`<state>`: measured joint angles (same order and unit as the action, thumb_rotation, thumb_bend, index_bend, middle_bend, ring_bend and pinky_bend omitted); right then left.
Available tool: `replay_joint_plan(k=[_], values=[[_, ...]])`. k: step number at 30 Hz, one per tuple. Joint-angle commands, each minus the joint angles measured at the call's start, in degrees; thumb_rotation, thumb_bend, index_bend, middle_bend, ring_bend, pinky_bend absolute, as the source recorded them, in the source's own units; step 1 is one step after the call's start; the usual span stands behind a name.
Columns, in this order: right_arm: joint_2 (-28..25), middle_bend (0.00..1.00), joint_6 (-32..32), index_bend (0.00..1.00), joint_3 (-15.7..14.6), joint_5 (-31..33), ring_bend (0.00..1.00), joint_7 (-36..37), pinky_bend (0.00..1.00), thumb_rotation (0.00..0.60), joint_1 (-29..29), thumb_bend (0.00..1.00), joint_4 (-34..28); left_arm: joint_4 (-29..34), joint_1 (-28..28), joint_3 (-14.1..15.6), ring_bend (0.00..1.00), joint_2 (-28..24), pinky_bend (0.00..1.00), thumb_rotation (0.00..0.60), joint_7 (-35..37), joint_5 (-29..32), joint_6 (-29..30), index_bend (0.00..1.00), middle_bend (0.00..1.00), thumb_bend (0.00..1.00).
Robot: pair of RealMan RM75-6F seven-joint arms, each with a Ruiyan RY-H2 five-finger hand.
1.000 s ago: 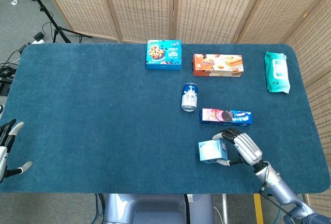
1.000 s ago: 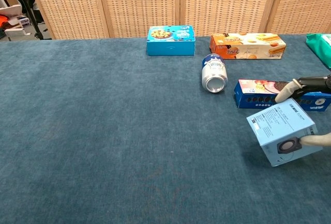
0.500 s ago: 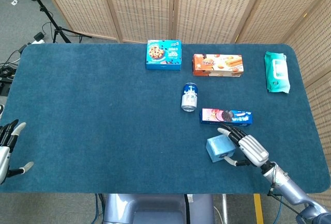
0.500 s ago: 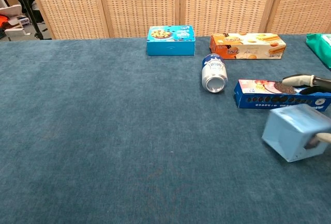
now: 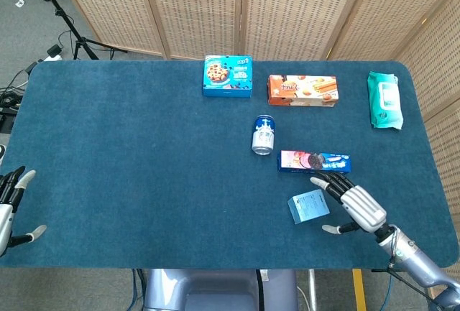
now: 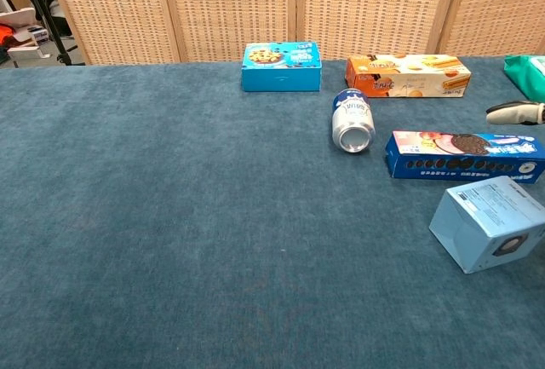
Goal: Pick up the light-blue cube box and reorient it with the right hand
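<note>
The light-blue cube box (image 5: 307, 206) lies on the blue table, its printed face turned up; the chest view shows the box (image 6: 489, 222) near the right edge, resting free. Just to its right is my right hand (image 5: 354, 205), fingers spread, holding nothing and apart from the box. Only one of its fingertips (image 6: 509, 113) shows in the chest view, above the cookie box. My left hand (image 5: 10, 207) hangs open off the table's left edge.
A long blue cookie box (image 5: 314, 161) lies just behind the cube. A can (image 5: 263, 135) lies on its side at mid-table. A blue biscuit box (image 5: 227, 75), an orange wafer box (image 5: 302, 90) and a green wipes pack (image 5: 384, 100) line the far edge.
My right hand has let go of the cube box and drawn back to the right. The box has turned and now rests flat on the table. The left hand stays put.
</note>
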<state>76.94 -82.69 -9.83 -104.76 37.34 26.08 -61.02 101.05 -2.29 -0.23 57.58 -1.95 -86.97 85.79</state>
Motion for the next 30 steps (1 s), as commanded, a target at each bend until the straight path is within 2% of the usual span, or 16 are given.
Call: replay_joint_plan(k=[1,3,6,8,12,19,24,27,30], values=[[-9.5,0.00,7.7,0.00,-0.8,-1.2,0.00,-15.1,0.02,0.600,3.6,0.00,-15.3,0.0,0.1,0.0,0.00,0.0,0.00,0.600,0.2,0.0,0.1,0.00,0.00,0.00],[-12.5,0.00,12.0,0.00,-0.4,-0.4,0.00,-22.0,0.02,0.600,5.1,0.00,-21.8,-0.1,0.1,-0.1,0.00,-0.1,0.00,0.600,0.3,0.1,0.1,0.00,0.00,0.00],[-15.1,0.00,21.4,0.00,1.6,4.5,0.00,-37.0,0.02,0.600,7.4,0.00,-31.5,-0.3,0.0,0.0,0.00,-0.3,0.00,0.600,0.8,0.0,0.0,0.00,0.00,0.00],[-14.8,0.00,26.6,0.00,3.5,9.7,0.00,-44.8,0.02,0.600,8.4,0.00,-35.2,-0.4,0.1,-0.2,0.00,-0.5,0.00,0.600,1.6,0.2,0.0,0.00,0.00,0.00],[-14.5,0.00,30.4,0.00,5.7,16.1,0.00,-54.9,0.02,0.600,9.0,0.00,-38.8,-0.6,0.0,-0.3,0.00,-0.8,0.00,0.600,2.4,0.5,0.0,0.00,0.00,0.00],[-14.4,0.00,34.3,0.00,7.3,24.2,0.00,-63.4,0.02,0.600,10.1,0.00,-41.8,-0.8,-0.2,-0.5,0.00,-0.9,0.00,0.600,2.7,0.9,-0.4,0.00,0.00,0.00],[-12.7,0.00,34.3,0.00,7.7,25.3,0.00,-65.5,0.02,0.600,10.4,0.00,-40.6,-0.7,-0.1,-0.5,0.00,-0.9,0.00,0.600,2.5,1.0,-0.3,0.00,0.00,0.00],[-11.5,0.07,33.7,0.05,7.7,24.8,0.00,-65.8,0.07,0.600,10.2,0.00,-39.5,-0.7,-0.1,-0.5,0.00,-0.8,0.00,0.600,2.4,1.1,-0.3,0.00,0.00,0.00],[-10.4,0.18,32.3,0.16,7.6,23.2,0.05,-65.0,0.17,0.600,9.8,0.00,-38.1,-0.7,-0.1,-0.6,0.00,-0.8,0.00,0.600,2.3,1.1,-0.4,0.00,0.00,0.00]])
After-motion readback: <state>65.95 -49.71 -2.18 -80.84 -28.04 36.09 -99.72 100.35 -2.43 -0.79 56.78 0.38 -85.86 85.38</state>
